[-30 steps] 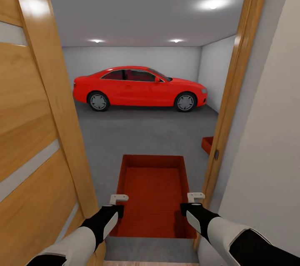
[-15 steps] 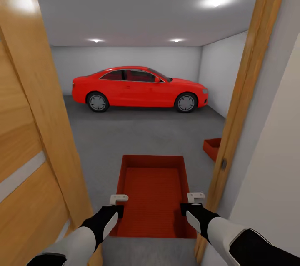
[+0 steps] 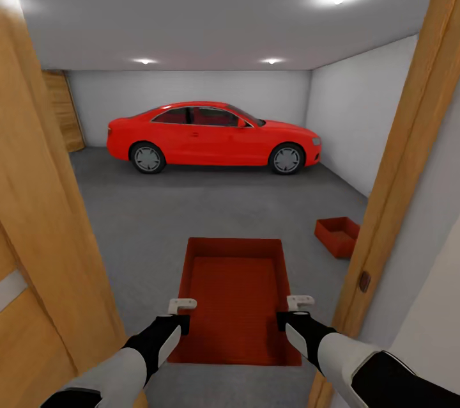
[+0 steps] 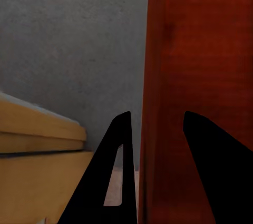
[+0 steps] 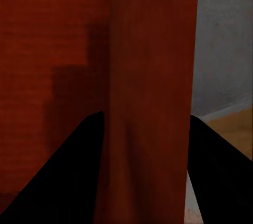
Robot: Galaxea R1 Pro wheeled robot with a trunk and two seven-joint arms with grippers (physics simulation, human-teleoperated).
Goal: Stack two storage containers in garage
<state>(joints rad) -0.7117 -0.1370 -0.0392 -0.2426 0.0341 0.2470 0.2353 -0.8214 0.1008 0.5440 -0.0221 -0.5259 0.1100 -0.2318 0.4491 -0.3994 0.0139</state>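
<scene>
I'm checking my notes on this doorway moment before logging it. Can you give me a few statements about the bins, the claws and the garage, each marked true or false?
1. Both claws grip one storage container, the left claw on one side wall and the right claw on the other. True.
2. The second container sits on the car's roof. False: it rests on the grey floor near the right wall.
3. The red car is parked side-on at the far wall. True.
4. The held container has a lid on. False: it is open, its ribbed bottom showing.
5. The containers are already stacked. False: they are apart.
</scene>
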